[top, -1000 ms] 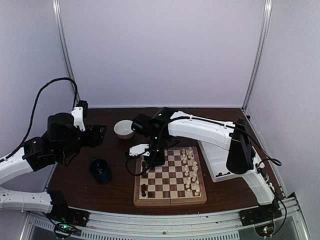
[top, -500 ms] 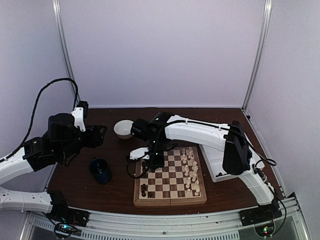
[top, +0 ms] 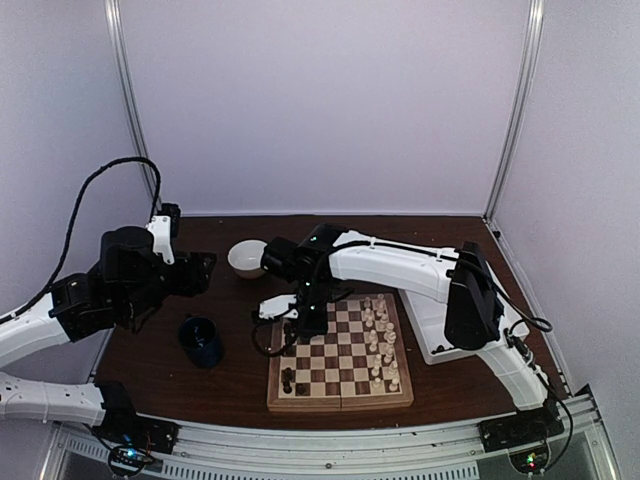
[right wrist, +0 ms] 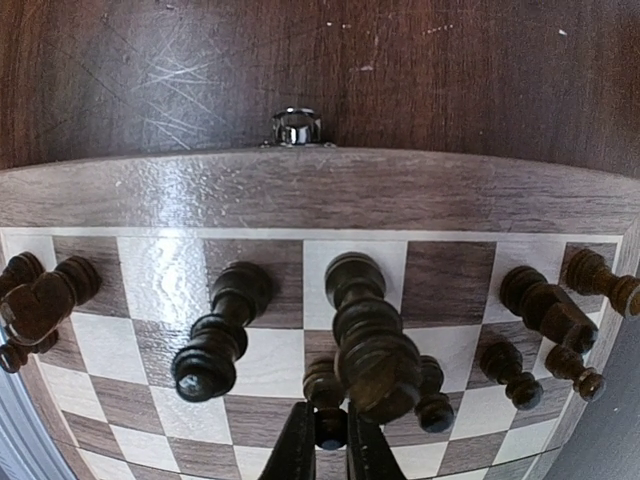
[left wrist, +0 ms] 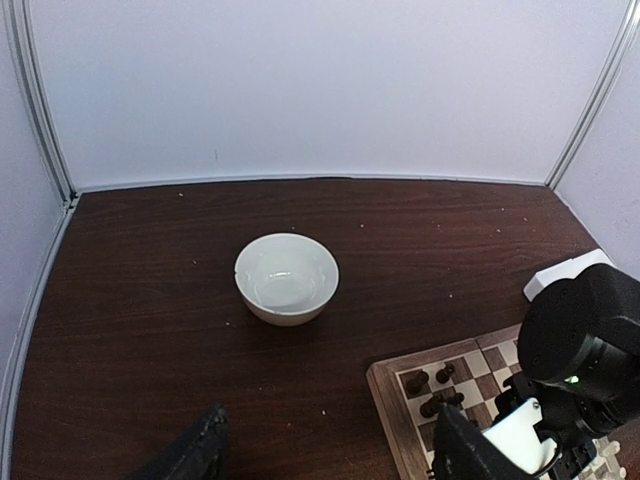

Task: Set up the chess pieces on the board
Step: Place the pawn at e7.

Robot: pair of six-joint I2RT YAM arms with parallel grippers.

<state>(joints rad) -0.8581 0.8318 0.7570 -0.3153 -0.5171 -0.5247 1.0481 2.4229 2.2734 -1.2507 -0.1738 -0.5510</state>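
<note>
Viewing from above, the left gripper (top: 200, 271) hangs over the dark brown wooden table (top: 150, 365), its jaws spread wide and holding nothing. The right gripper (top: 303, 325) points down at the left edge of the square wooden checkered chessboard (top: 340, 398). Pale cream turned chess pieces (top: 380, 340) stand to the right of those jaws. Three dark brown turned chess pieces (top: 288, 380) stand on their near side. A round white bowl (top: 247, 257) lies between the two grippers.

Left wrist view: both fingers (left wrist: 195, 455) stand far apart. The bowl lies ahead of the jaws, well apart. A board corner carrying dark pieces lies ahead and to the right.

Right wrist view: the jaws are almost together, pinching a small round-headed dark brown piece (right wrist: 330, 428). A tall dark brown piece (right wrist: 372, 350) stands just ahead of the tips. The board's metal clasp (right wrist: 297, 127) lies farther ahead.
</note>
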